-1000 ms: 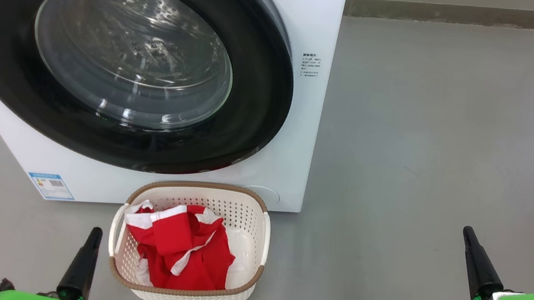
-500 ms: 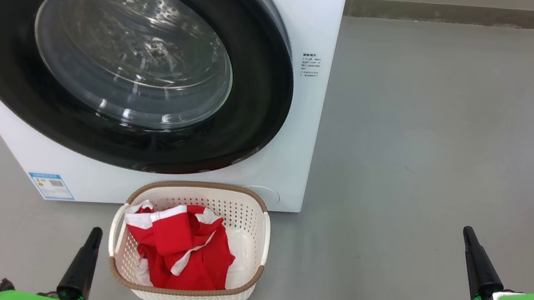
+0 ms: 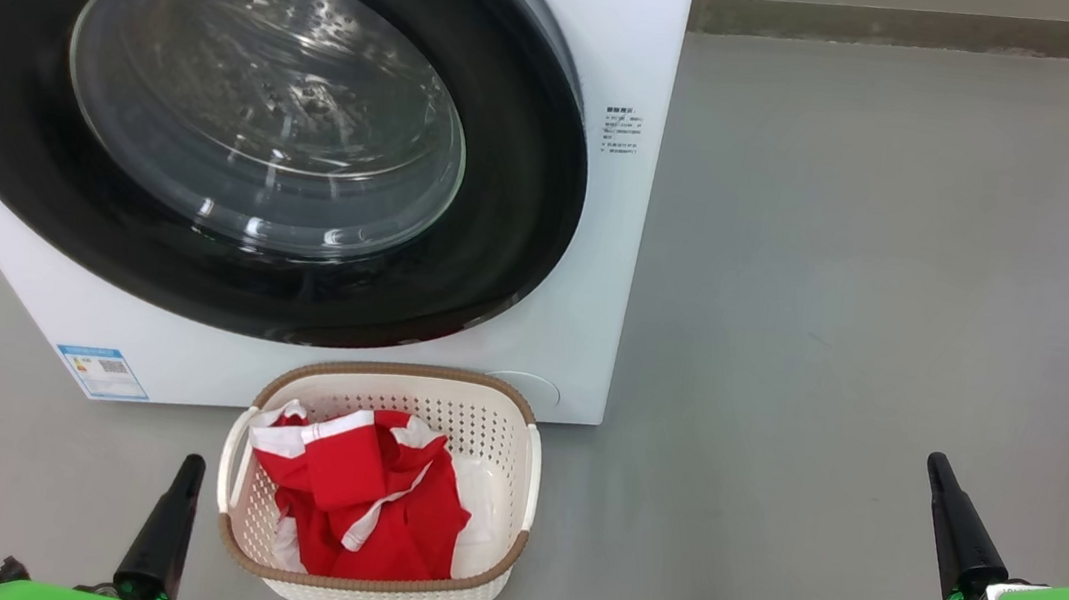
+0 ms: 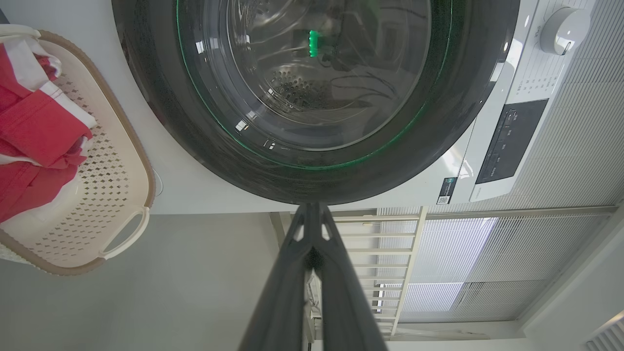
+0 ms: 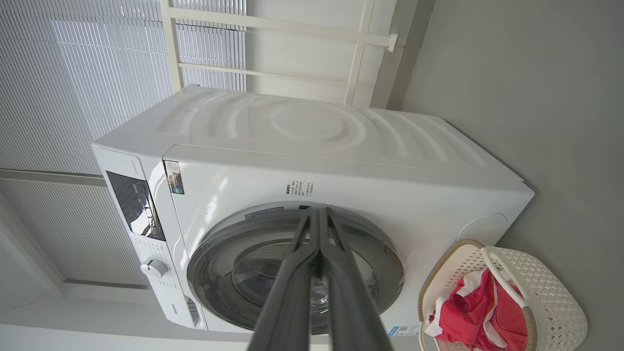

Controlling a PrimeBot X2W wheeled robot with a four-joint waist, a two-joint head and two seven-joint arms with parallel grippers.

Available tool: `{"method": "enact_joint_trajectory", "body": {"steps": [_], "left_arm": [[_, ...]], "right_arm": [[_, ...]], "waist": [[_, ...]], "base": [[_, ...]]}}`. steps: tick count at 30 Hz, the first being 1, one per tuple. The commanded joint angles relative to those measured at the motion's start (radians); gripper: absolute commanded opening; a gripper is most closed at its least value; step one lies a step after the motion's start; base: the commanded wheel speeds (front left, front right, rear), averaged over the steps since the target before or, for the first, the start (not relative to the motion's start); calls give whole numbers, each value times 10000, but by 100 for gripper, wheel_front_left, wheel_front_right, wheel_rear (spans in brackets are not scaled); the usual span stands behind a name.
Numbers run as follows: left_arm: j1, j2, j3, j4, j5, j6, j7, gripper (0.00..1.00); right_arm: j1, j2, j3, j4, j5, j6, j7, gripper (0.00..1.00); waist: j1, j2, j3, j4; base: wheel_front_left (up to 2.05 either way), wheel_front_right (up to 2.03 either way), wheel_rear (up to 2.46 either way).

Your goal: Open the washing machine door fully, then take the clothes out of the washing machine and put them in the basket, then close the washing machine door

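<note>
At the upper left of the head view is the big white front-loading washing machine. Its large round door is rimmed in wide glossy black around clear glass, and the shiny steel drum behind it is dotted with small holes. A small blue label marks its lower left. At bottom centre, the small cream-white plastic basket has rows of perforations and a brown woven-look rim. The soft clothes in it are red with white stripes and panels. The floor is plain grey. The left gripper and right gripper have black fingers and bright green bodies.
</note>
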Motion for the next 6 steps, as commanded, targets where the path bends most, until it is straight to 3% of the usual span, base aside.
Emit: {"method": "enact_joint_trajectory", "body": {"steps": [1, 6], "left_arm": [[-421, 101, 355, -277, -69, 6, 36, 0], [-421, 100, 354, -277, -69, 6, 36, 0]], "right_arm": [[-422, -134, 143, -300, -16, 6, 55, 0], [-422, -133, 142, -300, -18, 6, 57, 0]], "waist": [[0, 0, 0, 0], [0, 0, 0, 0]], "base": [[0, 0, 0], [0, 0, 0]]}}
